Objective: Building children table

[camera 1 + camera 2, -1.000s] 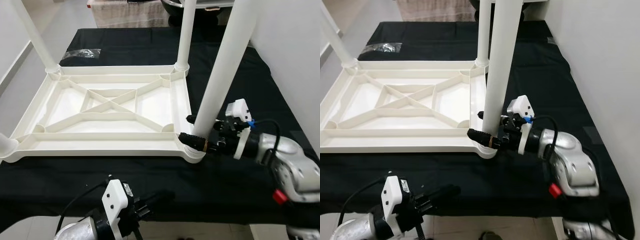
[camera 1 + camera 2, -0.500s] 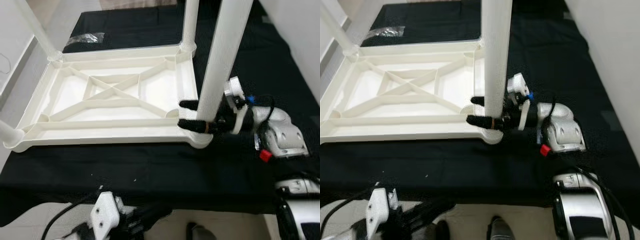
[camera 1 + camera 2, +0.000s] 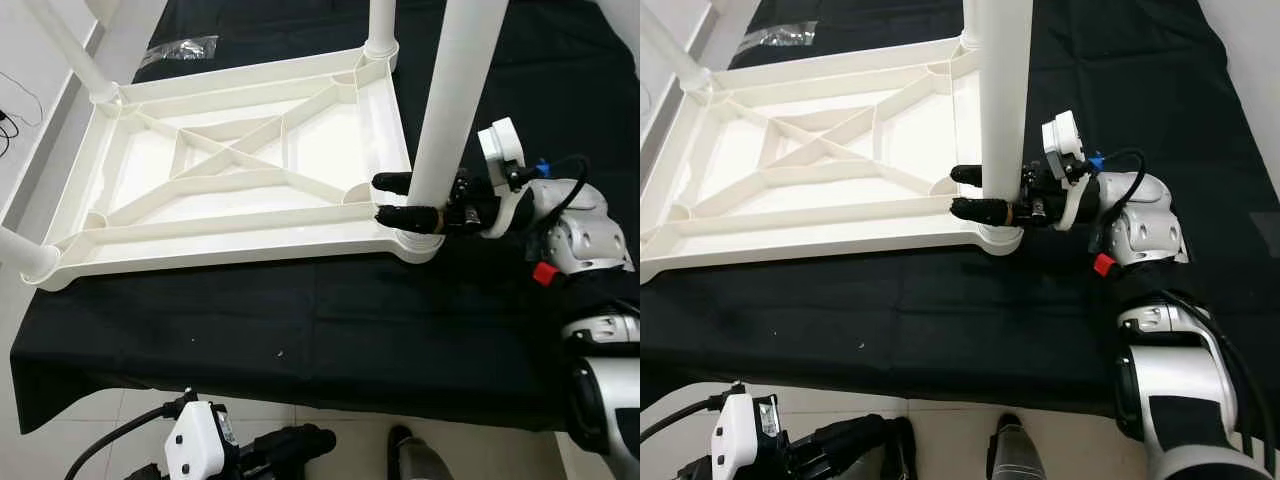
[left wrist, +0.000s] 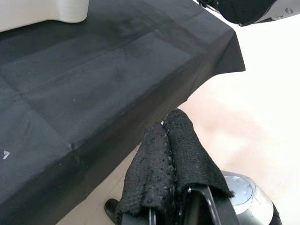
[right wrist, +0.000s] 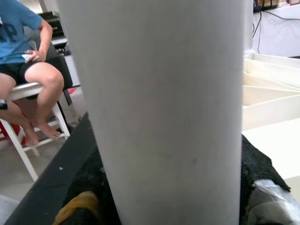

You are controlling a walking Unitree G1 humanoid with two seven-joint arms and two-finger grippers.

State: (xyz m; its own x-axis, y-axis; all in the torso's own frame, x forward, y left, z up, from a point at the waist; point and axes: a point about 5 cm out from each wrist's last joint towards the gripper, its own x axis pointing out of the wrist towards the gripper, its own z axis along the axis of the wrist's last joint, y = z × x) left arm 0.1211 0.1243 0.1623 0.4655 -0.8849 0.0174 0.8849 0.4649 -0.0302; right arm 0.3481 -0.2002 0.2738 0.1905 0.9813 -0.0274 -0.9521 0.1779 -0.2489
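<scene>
Black cloth (image 3: 300, 330) covers the whole work surface, pale floor tiles showing past its near edge at the bottom of the frame, and a white wall strip down the left side. On that cloth, centre-left, lies the white tabletop (image 3: 225, 195) upside down, its cross-ribbed underside facing up. White legs rise from its corners: one at the upper left (image 3: 70, 50), one at the upper middle (image 3: 382, 25), a stub at the far left edge (image 3: 15, 250). And the big one, the near-right leg (image 3: 455, 100), stands upright in its corner socket, right of centre.

That's where the action is: the right gripper (image 3: 410, 198) reaches in from the right, its two black fingers (image 3: 980, 209) spread to either side of the leg's base and pressed against it (a firm clasp just above the socket). From the right wrist, the leg (image 5: 168, 112) looms close, and a seated person (image 5: 26, 70) on a white chair sits in the room beyond.

Down at the bottom of the frame, the left gripper (image 4: 171, 154) hangs below the cloth's edge, fingers pressed together, holding nothing. A small clear bag (image 3: 185, 47) lies at the top left of the cloth.
</scene>
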